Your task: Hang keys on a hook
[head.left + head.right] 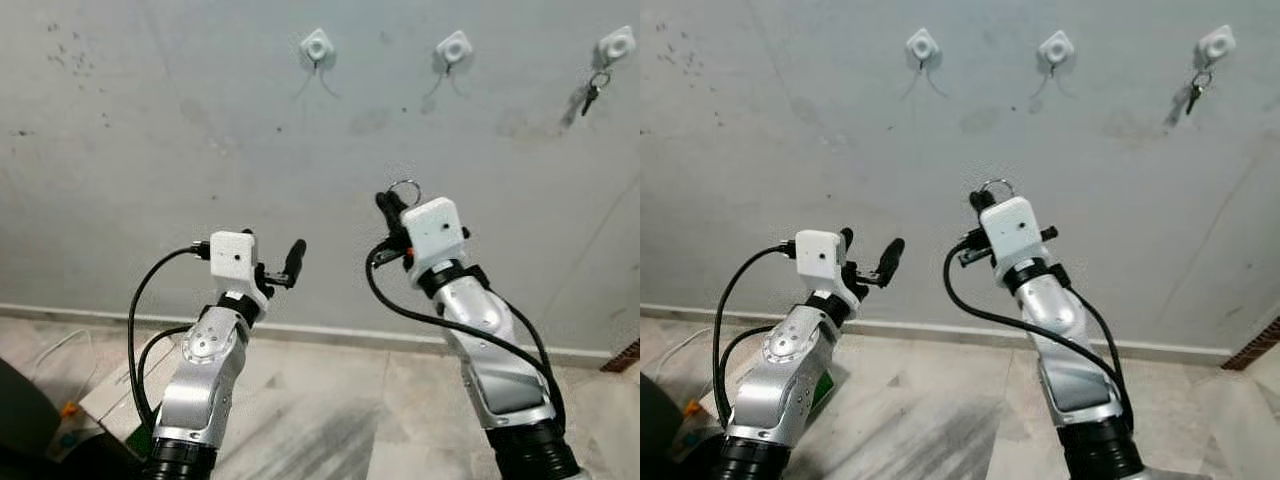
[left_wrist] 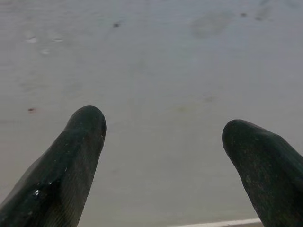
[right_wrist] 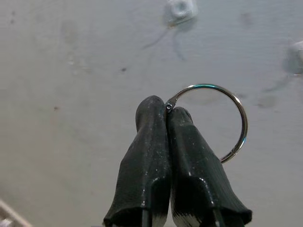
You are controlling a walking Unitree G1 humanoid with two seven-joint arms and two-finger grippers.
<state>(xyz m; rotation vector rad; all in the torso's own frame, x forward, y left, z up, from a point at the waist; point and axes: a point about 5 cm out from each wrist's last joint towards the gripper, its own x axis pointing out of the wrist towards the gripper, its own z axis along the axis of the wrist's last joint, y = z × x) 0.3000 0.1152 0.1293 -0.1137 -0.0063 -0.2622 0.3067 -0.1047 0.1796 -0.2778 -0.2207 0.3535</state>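
R gripper [image 3: 165,111], fingers pinched shut on the silver key ring [image 3: 215,120], sat well below the middle white wall hook [image 1: 453,47], ring pointing up; L gripper [image 2: 163,130] fingers wide apart, empty.

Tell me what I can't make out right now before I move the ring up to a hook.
- Keys on the key ring: the right pincer fingers cover its lower part in the right wrist view, so any keys are hidden.
- Hook prongs: the middle hook and left hook are too small in the head views.
- Ring in the head views: only its lower part is hidden behind the right gripper.
- Keys on the right hook: too small to count.
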